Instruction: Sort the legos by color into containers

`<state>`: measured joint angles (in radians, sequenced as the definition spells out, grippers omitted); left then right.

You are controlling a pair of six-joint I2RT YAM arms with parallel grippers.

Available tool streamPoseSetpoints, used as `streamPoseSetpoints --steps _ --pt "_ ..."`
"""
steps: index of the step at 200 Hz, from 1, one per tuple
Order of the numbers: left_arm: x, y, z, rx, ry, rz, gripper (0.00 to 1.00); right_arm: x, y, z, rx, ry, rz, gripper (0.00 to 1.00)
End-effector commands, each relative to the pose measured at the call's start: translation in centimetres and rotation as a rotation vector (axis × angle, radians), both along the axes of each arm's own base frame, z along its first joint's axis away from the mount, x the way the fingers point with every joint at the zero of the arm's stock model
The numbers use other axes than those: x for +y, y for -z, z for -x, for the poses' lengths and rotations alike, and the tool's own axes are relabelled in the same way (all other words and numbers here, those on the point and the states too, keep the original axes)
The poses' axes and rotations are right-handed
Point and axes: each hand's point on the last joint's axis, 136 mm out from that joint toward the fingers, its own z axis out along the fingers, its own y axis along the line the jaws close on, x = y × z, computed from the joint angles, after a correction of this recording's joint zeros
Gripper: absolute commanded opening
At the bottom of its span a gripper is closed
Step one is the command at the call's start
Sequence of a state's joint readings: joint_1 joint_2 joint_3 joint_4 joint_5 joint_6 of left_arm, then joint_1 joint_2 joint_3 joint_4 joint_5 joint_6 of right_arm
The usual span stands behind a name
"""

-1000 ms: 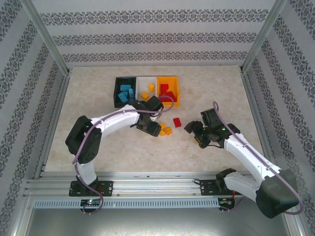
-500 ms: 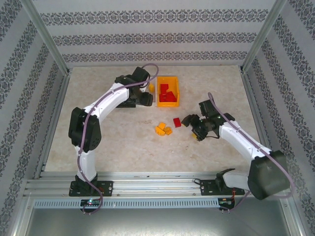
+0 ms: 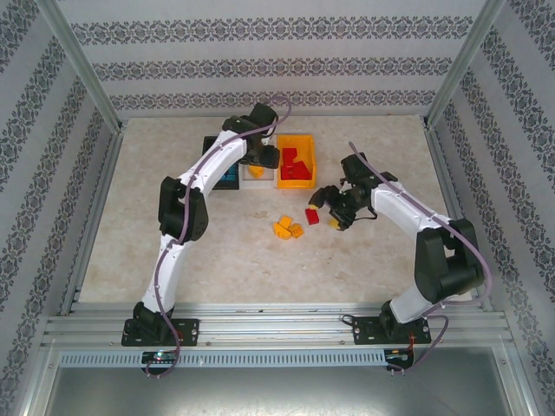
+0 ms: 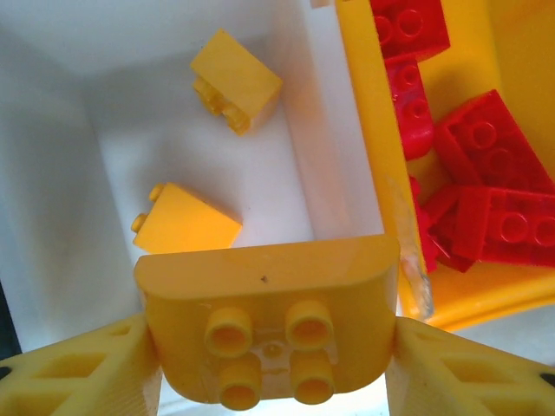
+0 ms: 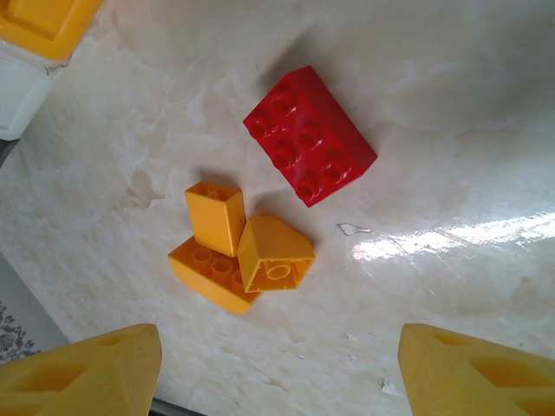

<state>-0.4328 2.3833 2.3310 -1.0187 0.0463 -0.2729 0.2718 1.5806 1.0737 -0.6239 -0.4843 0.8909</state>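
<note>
My left gripper [image 3: 260, 158] hangs over the white container [image 3: 250, 181], shut on a yellow lego [image 4: 267, 321] whose studs face the camera. Below it, two yellow legos [image 4: 236, 81] lie inside the white container [image 4: 323, 165]. The yellow container [image 4: 364, 130] to the right holds several red legos [image 4: 486, 173]. My right gripper [image 3: 335, 213] is open just right of a red lego [image 3: 312, 216] on the table. In the right wrist view the red lego [image 5: 310, 134] and three yellow legos [image 5: 241, 250] lie ahead of the open gripper [image 5: 279, 381].
A black container [image 3: 208, 146] with blue legos sits left of the white one, partly hidden by my left arm. The three containers stand in a row at the back centre, the yellow container [image 3: 295, 139] rightmost. Metal frame rails [image 3: 87, 217] border the table.
My left arm carried the yellow lego from the pile at mid-table back to above the white container. My right gripper moved left and away, closer to the red lego, staying open.
</note>
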Motion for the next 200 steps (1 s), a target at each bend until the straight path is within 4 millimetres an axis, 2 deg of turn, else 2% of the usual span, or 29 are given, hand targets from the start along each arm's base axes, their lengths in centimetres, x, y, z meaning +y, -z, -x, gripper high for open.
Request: streamPoseSetpoints --steps 1,17,51,105,156,200 --pt "2.8 0.3 -0.1 0.045 -0.06 -0.033 0.62 0.1 -0.6 -0.3 0.004 -0.039 -0.009 0.73" --pt "3.2 0.2 -0.5 0.042 -0.068 -0.015 0.63 0.2 -0.6 -0.6 0.002 -0.041 -0.009 0.73" --pt "2.8 0.3 -0.8 0.047 -0.064 0.03 0.73 0.2 -0.4 -0.9 0.008 -0.038 0.002 0.73" --pt "2.8 -0.4 -0.9 0.043 -0.073 0.067 0.81 -0.8 0.9 -2.0 0.053 -0.11 0.135 0.71" --pt "3.1 -3.6 0.3 0.012 -0.072 0.103 0.82 0.4 2.5 -3.9 0.056 -0.345 0.308 0.66" --pt "4.4 -6.4 2.8 -0.015 -0.067 0.119 0.83 0.9 3.9 -5.0 0.077 -0.455 0.435 0.66"
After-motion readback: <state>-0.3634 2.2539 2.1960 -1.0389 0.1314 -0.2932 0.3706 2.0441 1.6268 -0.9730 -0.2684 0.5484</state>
